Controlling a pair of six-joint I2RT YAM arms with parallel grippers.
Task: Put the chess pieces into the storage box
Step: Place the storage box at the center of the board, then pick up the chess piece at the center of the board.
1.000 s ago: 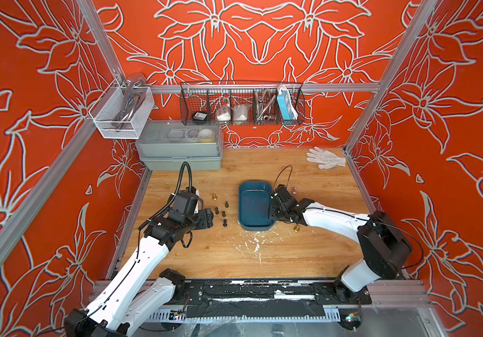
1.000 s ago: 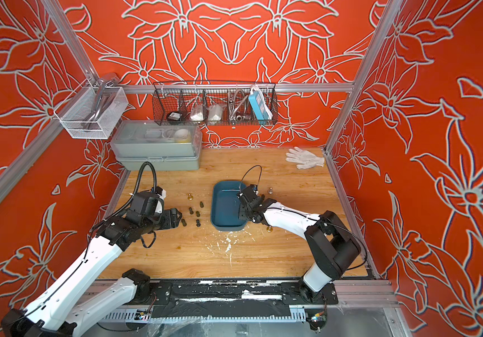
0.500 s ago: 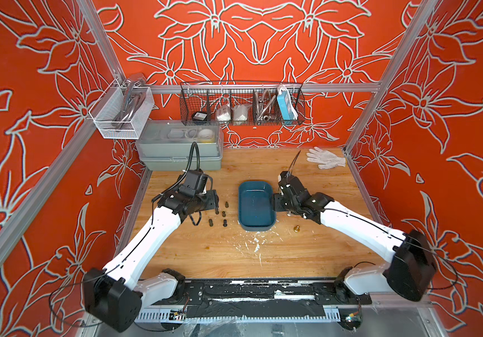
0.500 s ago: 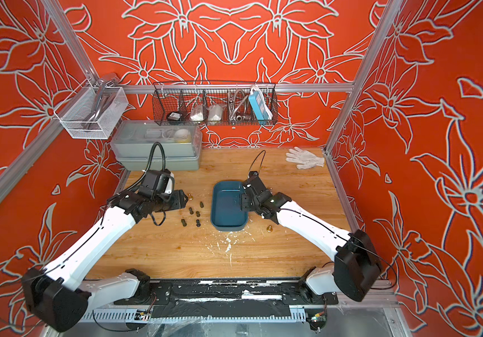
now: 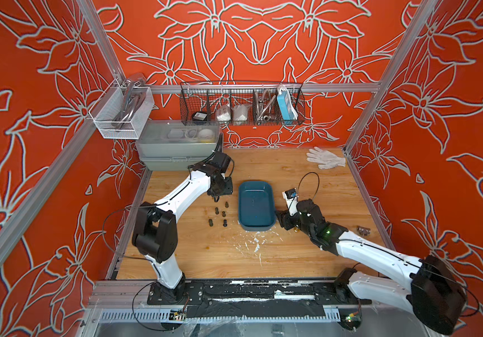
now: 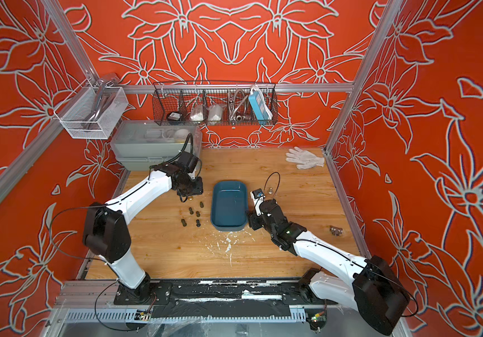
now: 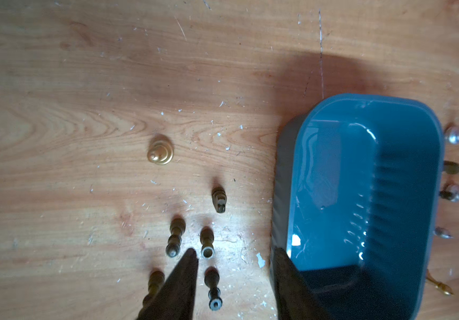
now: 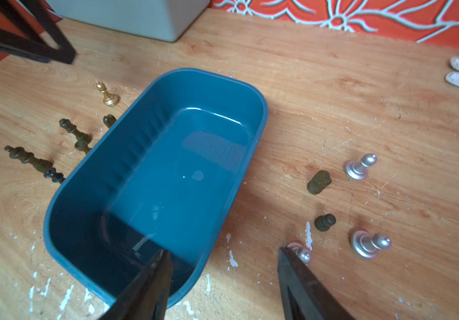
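Storage box (image 5: 256, 204) is empty, dark chess pieces (image 5: 223, 214) one side of it, silver ones (image 8: 360, 167) the other, presumably a pile per arm; left gripper (image 7: 234, 250) and right gripper (image 8: 224, 250) hover just beside it, spread apart, holding nothing.

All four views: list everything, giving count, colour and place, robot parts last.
storage box: one, teal-blue, table centre, empty
dark chess pieces: seven, blackish, five left-arm side of box, two right-arm side
silver chess pieces: three, silver, right-arm side
gold chess pieces: two, gold, one each side
glove: one, white, back right corner
lidded case: one, grey, back left
wire baskets: two, black on back wall, white on left wall
left claw: one, black, open above dark pieces
right claw: one, black, open over the box's edge
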